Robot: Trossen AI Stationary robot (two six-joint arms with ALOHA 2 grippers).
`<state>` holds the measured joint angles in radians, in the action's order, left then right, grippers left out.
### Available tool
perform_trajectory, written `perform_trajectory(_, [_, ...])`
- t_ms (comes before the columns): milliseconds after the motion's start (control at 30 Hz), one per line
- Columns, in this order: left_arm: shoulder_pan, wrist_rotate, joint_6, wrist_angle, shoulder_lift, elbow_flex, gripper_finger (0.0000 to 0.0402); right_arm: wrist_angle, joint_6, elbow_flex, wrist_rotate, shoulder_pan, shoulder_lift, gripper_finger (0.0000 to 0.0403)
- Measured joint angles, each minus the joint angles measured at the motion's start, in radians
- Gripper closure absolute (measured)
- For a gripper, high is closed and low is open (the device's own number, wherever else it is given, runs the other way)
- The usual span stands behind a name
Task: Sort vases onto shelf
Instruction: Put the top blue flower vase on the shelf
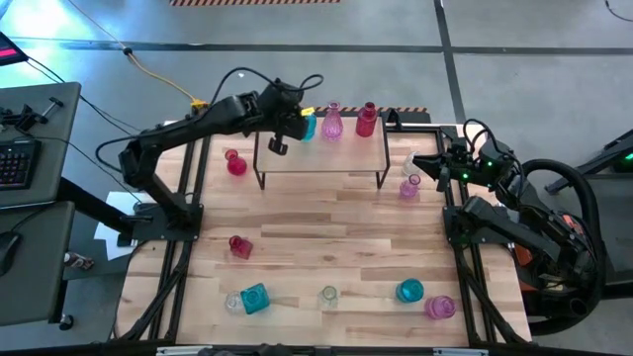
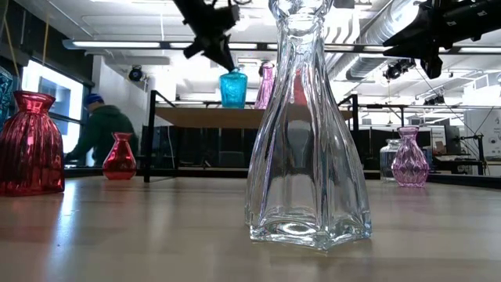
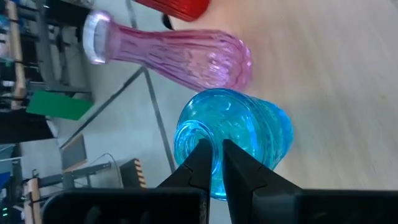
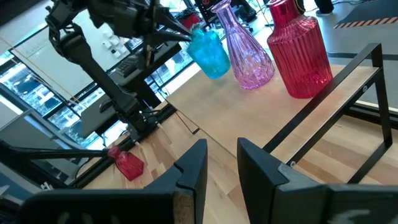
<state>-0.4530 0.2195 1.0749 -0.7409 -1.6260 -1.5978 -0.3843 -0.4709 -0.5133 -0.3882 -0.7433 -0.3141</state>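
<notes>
While the left gripper (image 3: 214,163) pinches the teal vase's (image 3: 239,134) rim (shelf (image 1: 336,148) edge close), a jerky release could topple it.

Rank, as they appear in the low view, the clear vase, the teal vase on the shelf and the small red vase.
1. Clear vase, though it stands nearest the camera.
2. Teal vase and small red vase look alike; unranked.

This is a robotics lab or workshop. The floor (image 1: 514,40) is grey concrete with hazard tape. A desk with a keyboard (image 1: 14,158) stands beside the table (image 1: 326,242). Behind it are exposed ceiling ducts (image 2: 368,35), strip lights, a person (image 2: 98,129) at a workstation, and large windows (image 4: 31,87).
</notes>
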Motion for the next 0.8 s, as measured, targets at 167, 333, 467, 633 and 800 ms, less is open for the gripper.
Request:
perform_trajectory(167, [0.000,0.019,0.003,-0.002,-0.015,0.000,0.0390,0.000,0.000,0.000,0.000,0.000,0.000,0.0334])
perform_trajectory(333, [-0.017,0.019,-0.033,-0.004,-0.015,0.000,0.0390,0.000,0.000,0.000,0.000,0.000,0.000,0.0334])
perform_trajectory(467, [-0.041,-0.006,-0.079,-0.008,-0.015,0.000,0.0390,0.000,0.000,0.000,0.000,0.000,0.000,0.0334])
perform_trajectory(633, [-0.047,-0.011,-0.095,-0.012,-0.015,0.000,0.0390,0.000,0.000,0.000,0.000,0.000,0.000,0.0334])
perform_trajectory(800, [-0.042,-0.011,-0.101,-0.012,-0.015,0.000,0.0390,0.000,0.000,0.000,0.000,0.000,0.000,0.0334])
